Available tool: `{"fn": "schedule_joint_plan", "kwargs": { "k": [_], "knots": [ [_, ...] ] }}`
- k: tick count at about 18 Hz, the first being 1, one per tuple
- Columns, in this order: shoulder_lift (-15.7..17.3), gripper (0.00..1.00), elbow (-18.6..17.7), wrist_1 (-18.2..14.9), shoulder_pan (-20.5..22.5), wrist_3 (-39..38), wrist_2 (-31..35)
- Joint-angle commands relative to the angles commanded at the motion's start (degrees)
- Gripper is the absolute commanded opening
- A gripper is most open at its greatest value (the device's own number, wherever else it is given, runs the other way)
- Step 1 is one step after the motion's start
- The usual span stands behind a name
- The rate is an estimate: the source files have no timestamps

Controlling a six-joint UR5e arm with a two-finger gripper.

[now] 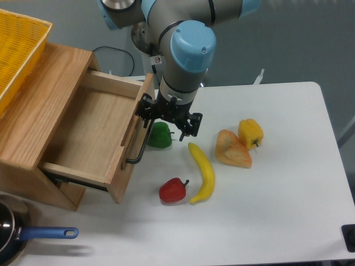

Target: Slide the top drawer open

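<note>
The top drawer point(89, 133) of the light wood cabinet is pulled out a long way, and its plain wooden inside is empty. Its long black bar handle point(138, 149) runs down the front panel point(133, 138). My gripper point(165, 128) hangs just right of the panel's upper end. Its jaws stand apart. The left finger point(146, 115) is at the top end of the handle, and the right finger point(187, 126) is out over the table. I cannot tell whether the left finger touches the handle.
A green pepper point(160, 136) lies right under the gripper. A banana point(203, 172), a red pepper point(173, 190), an orange pastry-like item point(233, 149) and a yellow pepper point(250, 132) lie on the white table. A yellow mesh basket point(16, 50) sits on the cabinet. A blue-handled pan point(33, 235) is at the front left.
</note>
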Motion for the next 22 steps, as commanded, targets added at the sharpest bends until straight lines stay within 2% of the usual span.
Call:
{"fn": "schedule_joint_plan", "kwargs": {
  "k": [4, 7, 15, 19, 22],
  "knots": [
    [0.4, 1.00, 0.3, -0.1, 0.9, 0.0, -0.6],
    [1.1, 1.00, 0.5, 0.0, 3.3, 0.7, -1.5],
    [1.1, 1.00, 0.2, 0.4, 8.3, 13.9, -0.3],
    [0.5, 1.00, -0.1, 0.6, 7.7, 24.9, 7.8],
    [0.1, 1.00, 0.4, 0.8, 8.2, 27.2, 8.1]
  ]
}}
